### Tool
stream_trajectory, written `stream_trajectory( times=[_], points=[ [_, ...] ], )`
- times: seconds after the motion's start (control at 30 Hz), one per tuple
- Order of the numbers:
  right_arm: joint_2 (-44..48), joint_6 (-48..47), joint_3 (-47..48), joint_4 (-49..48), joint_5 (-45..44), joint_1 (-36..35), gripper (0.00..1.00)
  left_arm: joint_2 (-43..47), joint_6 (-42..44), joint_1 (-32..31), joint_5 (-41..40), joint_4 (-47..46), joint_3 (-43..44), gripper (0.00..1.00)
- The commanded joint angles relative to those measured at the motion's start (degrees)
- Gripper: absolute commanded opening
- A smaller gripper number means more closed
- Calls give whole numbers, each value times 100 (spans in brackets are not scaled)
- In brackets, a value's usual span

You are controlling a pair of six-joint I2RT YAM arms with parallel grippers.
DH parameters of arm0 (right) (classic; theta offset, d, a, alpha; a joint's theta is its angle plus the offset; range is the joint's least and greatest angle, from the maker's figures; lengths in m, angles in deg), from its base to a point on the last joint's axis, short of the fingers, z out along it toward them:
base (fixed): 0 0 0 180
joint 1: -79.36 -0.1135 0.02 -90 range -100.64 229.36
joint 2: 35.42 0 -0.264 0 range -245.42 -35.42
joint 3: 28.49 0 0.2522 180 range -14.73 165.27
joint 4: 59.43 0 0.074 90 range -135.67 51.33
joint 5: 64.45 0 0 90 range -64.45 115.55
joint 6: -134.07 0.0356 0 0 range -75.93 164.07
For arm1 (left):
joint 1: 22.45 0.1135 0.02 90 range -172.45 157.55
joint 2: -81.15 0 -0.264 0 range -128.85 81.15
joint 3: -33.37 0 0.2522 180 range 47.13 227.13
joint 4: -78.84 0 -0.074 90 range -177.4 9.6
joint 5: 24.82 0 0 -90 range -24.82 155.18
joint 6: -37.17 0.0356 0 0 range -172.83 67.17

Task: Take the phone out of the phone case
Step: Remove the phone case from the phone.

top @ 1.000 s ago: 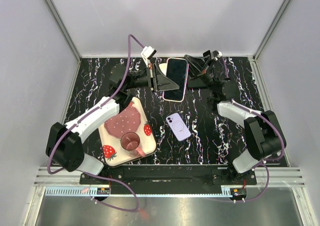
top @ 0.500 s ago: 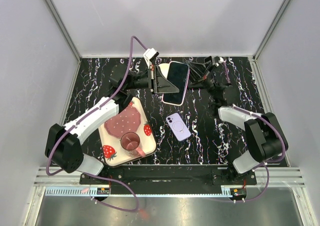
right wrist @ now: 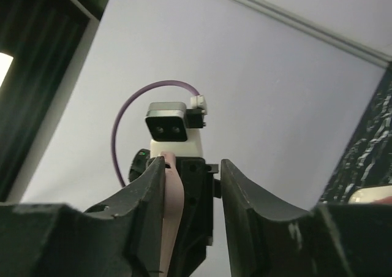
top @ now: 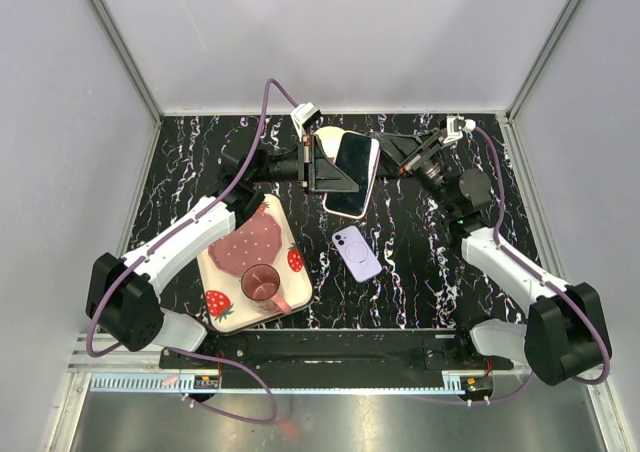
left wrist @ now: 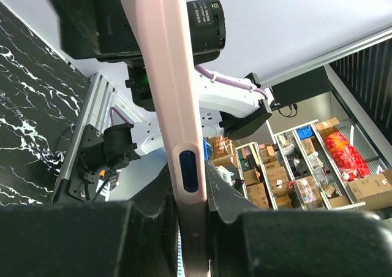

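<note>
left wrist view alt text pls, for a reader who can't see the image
The left gripper clamps a pink phone case edge-on, its thin side with a blue oval button rising up the middle of the frame. Behind it are the right arm, the black marbled table at left, and cluttered storage shelves at right.

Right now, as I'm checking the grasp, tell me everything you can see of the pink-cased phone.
The phone sits in its glossy pink case, dark screen facing up, tilted and held up over the far middle of the table. The left pincer clamps its edge, beside a dark oval side cutout. The right pincer is open next to the opposite edge; contact there cannot be told.
</note>
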State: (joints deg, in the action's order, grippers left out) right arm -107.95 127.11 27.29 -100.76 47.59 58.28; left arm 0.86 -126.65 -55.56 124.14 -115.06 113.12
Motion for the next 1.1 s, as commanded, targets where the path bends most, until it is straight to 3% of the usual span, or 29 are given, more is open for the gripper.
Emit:
stream_trajectory(
  times=[0.0, 0.13, 0.33, 0.47, 0.8, 0.93, 1.03, 1.07],
  points=[
    [-253, -1747, -554, 3154, 441, -28, 45, 937, 351, -91, -394, -3176, 1152, 0],
    [-453, -1704, -792, 2592, 1116, -28, 45, 893, 448, -91, -412, -3035, 1187, 0],
    [-1042, -1231, -1196, 1020, 2399, -28, 45, 708, 404, -82, -464, -3053, 1214, 0],
    [-1263, -826, -1398, -192, 2910, -28, 44, 550, 386, -74, -429, -3044, 1249, 0],
    [-1343, 624, -1267, -2004, 3781, -45, 45, 49, 667, -82, -253, -2904, 1038, 0],
    [-1115, 688, -1188, -1805, 3965, -54, 45, -92, 930, -82, -218, -2623, 985, 0],
    [-781, 145, -1170, -1015, 4009, -80, 44, -171, 1089, -74, -192, -2464, 1055, 0],
    [-667, -93, -1144, -273, 4001, -98, 43, -232, 1089, -74, -174, -2446, 1082, 0]
  ],
)
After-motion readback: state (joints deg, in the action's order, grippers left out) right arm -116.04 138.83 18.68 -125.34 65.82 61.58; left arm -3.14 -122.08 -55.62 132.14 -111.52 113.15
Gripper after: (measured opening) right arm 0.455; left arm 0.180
